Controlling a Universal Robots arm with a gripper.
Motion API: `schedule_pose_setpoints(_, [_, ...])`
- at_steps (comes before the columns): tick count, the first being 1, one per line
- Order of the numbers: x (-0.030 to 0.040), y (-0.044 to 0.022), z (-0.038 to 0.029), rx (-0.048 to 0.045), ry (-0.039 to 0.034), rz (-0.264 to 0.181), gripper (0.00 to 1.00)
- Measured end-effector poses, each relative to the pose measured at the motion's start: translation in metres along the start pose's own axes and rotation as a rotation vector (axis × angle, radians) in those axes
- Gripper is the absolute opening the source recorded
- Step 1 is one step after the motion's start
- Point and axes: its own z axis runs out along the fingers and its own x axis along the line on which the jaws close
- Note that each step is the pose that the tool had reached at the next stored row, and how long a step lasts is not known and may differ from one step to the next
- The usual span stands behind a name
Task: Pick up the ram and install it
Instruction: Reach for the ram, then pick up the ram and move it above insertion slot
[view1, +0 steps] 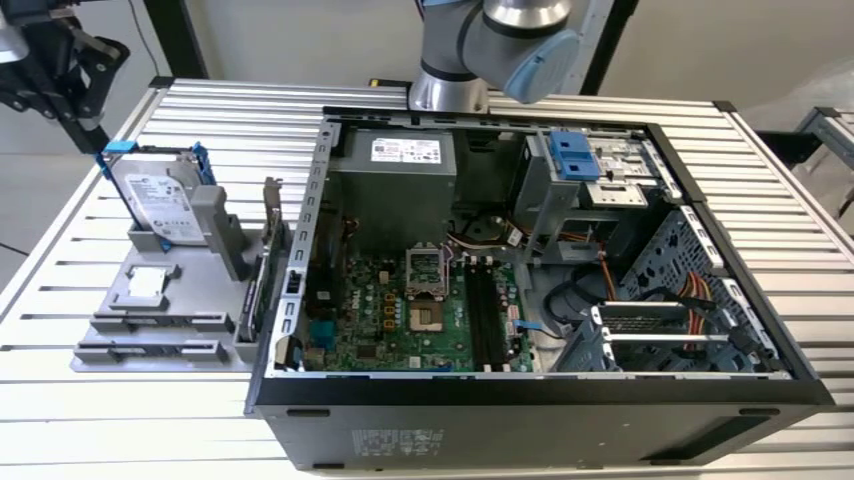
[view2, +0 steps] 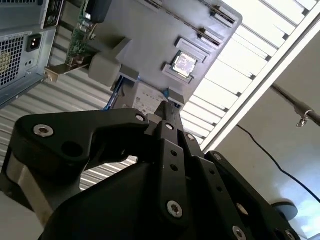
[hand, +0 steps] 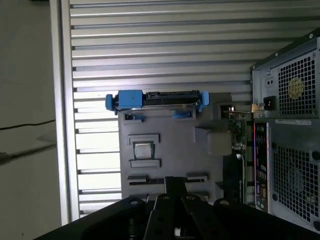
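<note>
A thin dark strip, which I take for the ram (hand: 147, 178) seen edge-on, lies in a long slot of the grey holder (hand: 165, 125); its colour and chips are not visible. In the first wrist view my gripper (hand: 175, 183) hangs high above that slot, well apart from it. Its black fingers (view2: 169, 116) meet in one narrow bar, shut on nothing. The holder (view1: 200, 300) stands on the slatted table at the exterior view's left, beside the open computer case (view1: 534, 400). The motherboard's long black slots (view1: 483, 320) lie inside the case.
On the holder stand a silver hard drive in a blue frame (view1: 160, 205), a square processor chip (view1: 147, 285) and a green expansion card (view1: 276, 260) next to the case wall. The arm's upper part (view1: 507, 40) rises behind the case. Cables and drive cages fill the case's right half.
</note>
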Motion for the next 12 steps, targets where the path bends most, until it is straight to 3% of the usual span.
schedule_pose_setpoints(12, [-0.0011, -0.0184, -0.0007, -0.0005, 0.0011, -0.023, 0.0])
